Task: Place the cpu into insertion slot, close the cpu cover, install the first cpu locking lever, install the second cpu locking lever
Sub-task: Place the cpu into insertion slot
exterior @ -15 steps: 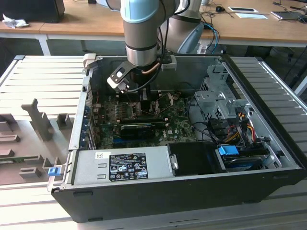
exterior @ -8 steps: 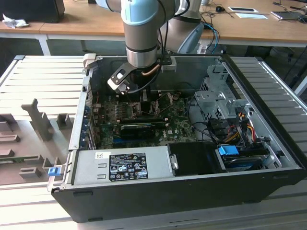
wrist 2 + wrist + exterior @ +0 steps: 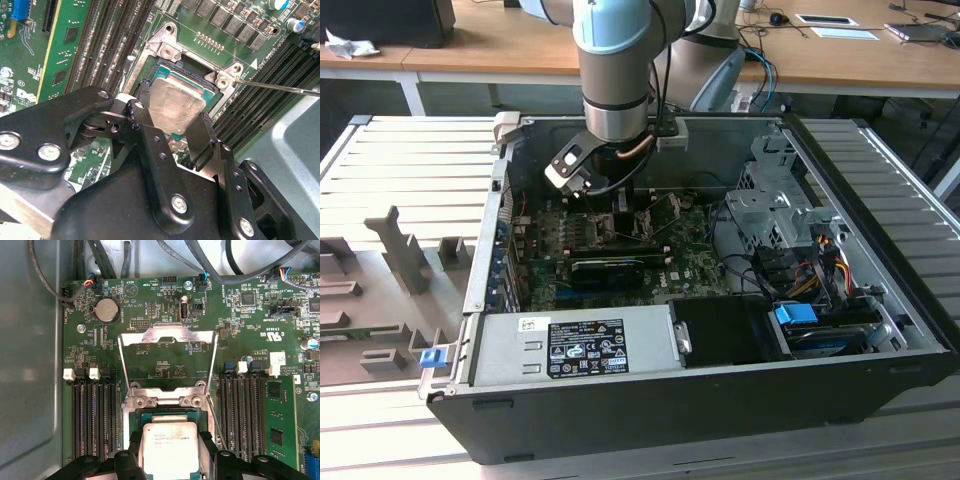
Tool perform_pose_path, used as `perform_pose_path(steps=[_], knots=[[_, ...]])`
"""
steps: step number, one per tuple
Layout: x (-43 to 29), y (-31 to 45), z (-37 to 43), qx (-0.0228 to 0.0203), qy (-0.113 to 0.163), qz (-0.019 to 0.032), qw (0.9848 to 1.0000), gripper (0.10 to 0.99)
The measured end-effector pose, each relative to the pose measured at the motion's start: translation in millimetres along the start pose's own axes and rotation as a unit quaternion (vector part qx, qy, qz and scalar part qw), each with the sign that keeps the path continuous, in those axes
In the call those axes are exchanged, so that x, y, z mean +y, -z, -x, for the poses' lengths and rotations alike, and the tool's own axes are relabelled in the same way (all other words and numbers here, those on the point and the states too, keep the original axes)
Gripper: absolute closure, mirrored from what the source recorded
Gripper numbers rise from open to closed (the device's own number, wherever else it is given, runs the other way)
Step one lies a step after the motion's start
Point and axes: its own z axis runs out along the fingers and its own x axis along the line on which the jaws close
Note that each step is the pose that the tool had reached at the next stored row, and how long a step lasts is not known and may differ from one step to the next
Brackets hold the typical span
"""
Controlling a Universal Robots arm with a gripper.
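**Claw Open Around the Chip Over Its Slot**

At the exterior view's left we see grey blocks (image 3: 405, 255) on the grey counter (image 3: 410, 160). Next to them lies the open black computer case (image 3: 720, 395). The arm (image 3: 615, 70) reaches down into it, over the green board (image 3: 695, 270). Toward the exterior view's right sit a metal cage (image 3: 770, 205) and bright wires (image 3: 820, 255).

In both wrist views we see the claw (image 3: 175, 107) open around the cpu (image 3: 170, 447). One black finger (image 3: 145, 105) is at one side of the chip, and the other finger is at the other side. The cpu is right over the insertion slot (image 3: 180, 65), shiny side up. We cannot tell if it lies all the way in. The cpu cover (image 3: 140, 337) stands up open at one edge of the slot. We can look through its square window at the board. A thin metal lever (image 3: 280, 89) sticks out from a corner of the slot.
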Motion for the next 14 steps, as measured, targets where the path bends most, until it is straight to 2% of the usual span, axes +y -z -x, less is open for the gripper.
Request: perform_pose_path(steps=[2, 3, 5, 11, 13, 14], knots=[[0.0, -0.4, 0.0, 0.0001, 0.000, 0.0001, 1.0000, 0.541], [0.0, -0.5, 0.0, 0.0000, 0.000, 0.0000, 1.0000, 0.478], [0.0, -0.7, 0.0, 0.0001, 0.000, 0.0001, 1.0000, 0.478], [0.5, 6.0, -0.2, 0.0001, 0.000, 0.0000, 1.0000, 0.478], [0.6, 7.0, -0.3, 0.0002, 0.000, -0.0001, 1.0000, 0.624], [0.7, 7.2, -0.2, 0.0002, 0.000, -0.0001, 1.0000, 0.624]])
